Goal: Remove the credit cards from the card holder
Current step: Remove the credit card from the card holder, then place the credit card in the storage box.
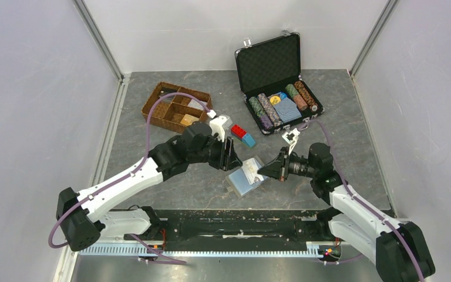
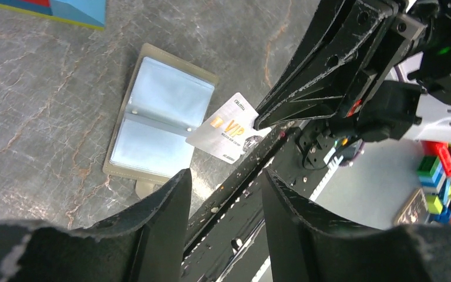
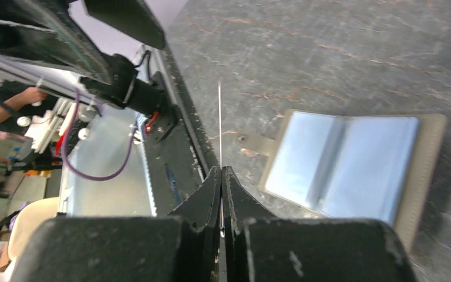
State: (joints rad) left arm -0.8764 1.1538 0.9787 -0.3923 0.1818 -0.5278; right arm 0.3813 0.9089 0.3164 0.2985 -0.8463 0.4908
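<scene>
Extraction of one card (image 2: 226, 129) is judged complete: the right gripper (image 2: 257, 121) is clamped on one edge of a pale card with gold lettering and holds it clear of the slots, above the holder (image 2: 158, 117). The right wrist view shows this card edge-on, standing straight out from the closed fingertips. The holder lies open and flat on the table (image 1: 340, 117), near centre, between the two grippers, with its small tab at one side. Both inner faces read pale blue. Whether that is further cards in the sleeves or bare sleeve material cannot be told from these views, so the remaining count stays unconfirmed; the even blue fill suggests some cards remain. The left gripper (image 2: 226, 194) hangs above the holder on its left side, fingers apart with nothing between them and not touching holder or card. No loose card is seen lying on the table, so the held card has yet to be set down. Work left, as judged: deposit this card clear of the holder, then check and empty the other slots, probably with one gripper pinning the holder, which is light and likely to slide or lift. The chip case (image 1: 277, 73) at far right and the tray (image 1: 175, 106) at far left stand well apart from the work.
</scene>
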